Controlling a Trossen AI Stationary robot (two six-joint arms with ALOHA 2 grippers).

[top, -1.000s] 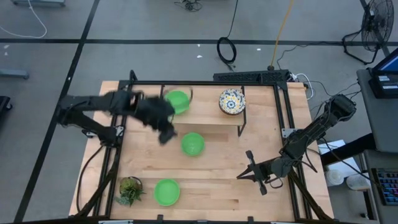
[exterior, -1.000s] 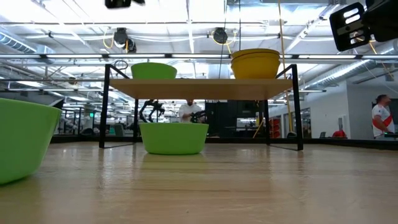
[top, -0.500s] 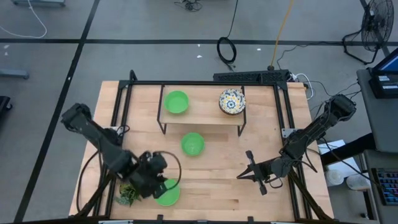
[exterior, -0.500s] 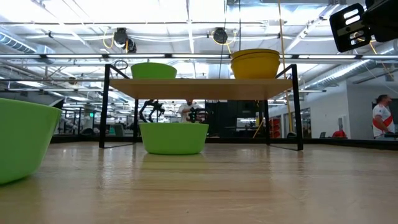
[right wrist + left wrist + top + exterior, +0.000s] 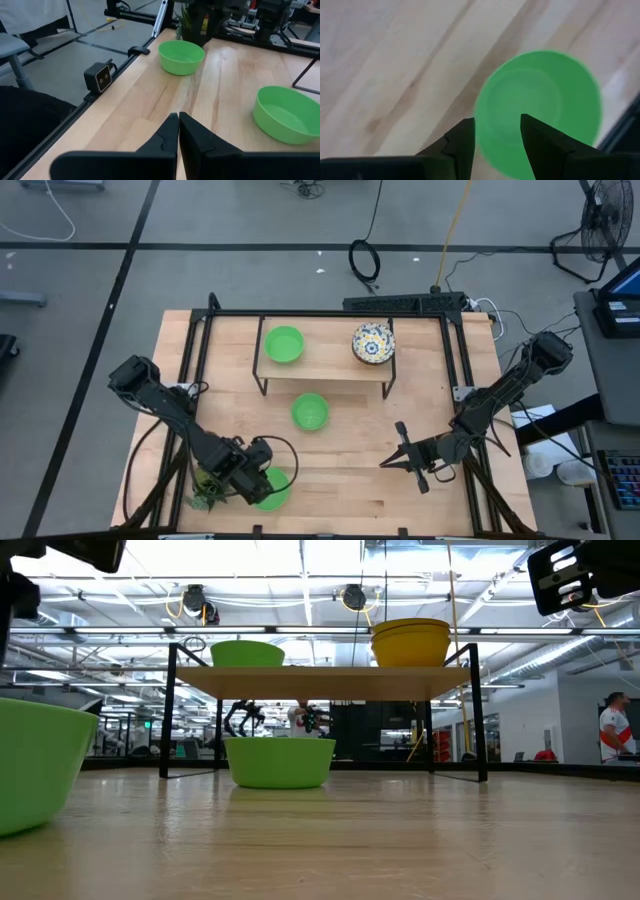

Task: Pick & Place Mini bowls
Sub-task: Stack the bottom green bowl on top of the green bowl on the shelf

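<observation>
Three plain green mini bowls show. One stands on the shelf (image 5: 284, 344), one on the table in front of it (image 5: 310, 412), one near the near edge (image 5: 272, 490), also large in the low view (image 5: 40, 770). A floral bowl (image 5: 373, 343) sits on the shelf, yellow-sided in the low view (image 5: 410, 641). My left gripper (image 5: 258, 476) hangs open just above the near green bowl (image 5: 540, 110), fingers pointing down at its rim side. My right gripper (image 5: 400, 452) waits shut (image 5: 178, 125) low over the table's right part.
A small spiky potted plant (image 5: 208, 486) stands right beside the near green bowl, under my left arm. The black-framed wooden shelf (image 5: 325, 370) spans the table's far middle. A black frame runs along the table's edges (image 5: 190, 380). A small camera (image 5: 102, 76) sits at the near edge.
My left arm has swung from beside the shelf's green bowl toward the table's near edge and now hangs over the near green bowl, barely shifting in the last half second. The bowls stand where they were.
</observation>
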